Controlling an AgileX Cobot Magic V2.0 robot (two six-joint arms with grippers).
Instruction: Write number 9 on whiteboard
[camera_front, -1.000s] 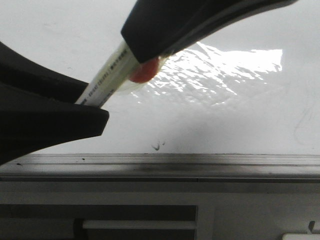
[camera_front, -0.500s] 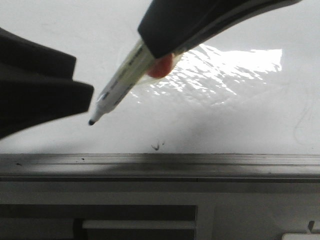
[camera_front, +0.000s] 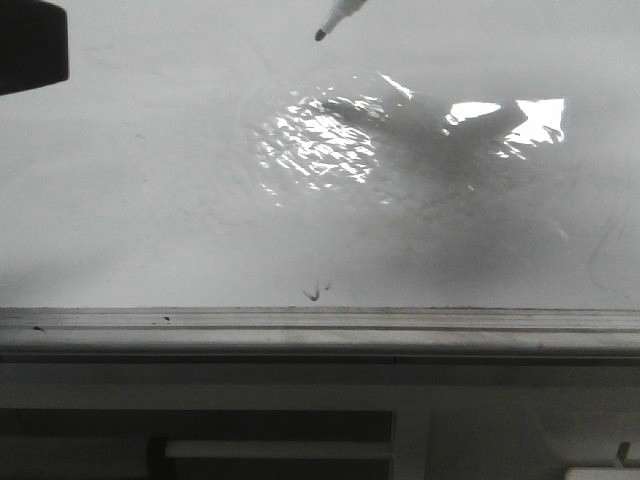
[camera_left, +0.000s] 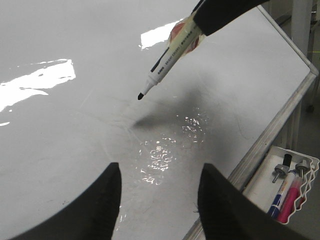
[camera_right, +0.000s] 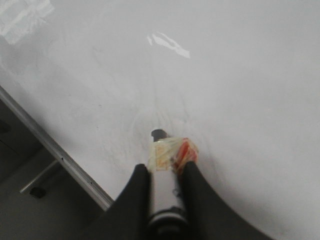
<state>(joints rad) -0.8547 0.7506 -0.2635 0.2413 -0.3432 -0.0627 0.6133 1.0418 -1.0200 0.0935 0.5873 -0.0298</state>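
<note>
Large glossy whiteboard (camera_front: 150, 200) filling the front view, film wrinkled and throwing back bright glare patches, faint grey smudges across it. Grey metal rail (camera_front: 320, 330) along the near edge, ridged and lightly scuffed; dark cabinet front (camera_front: 250, 435) below. No number 9 drawn so far, only a tiny black squiggle (camera_front: 316, 291) just above the rail. Marker (camera_left: 167, 60) with white barrel and small black tip, tilted, tip off the board over its own shadow; barrel print too small to read; yellowish tape and an orange-red lump around the body. Right claw (camera_right: 161, 172) pinching the marker, black fingers pressed on both sides. Left claw (camera_left: 159, 185) spread wide, holding nothing, hovering over the board. White wire tray (camera_left: 292, 187) beside the board's edge, holding blue and pink markers.
</note>
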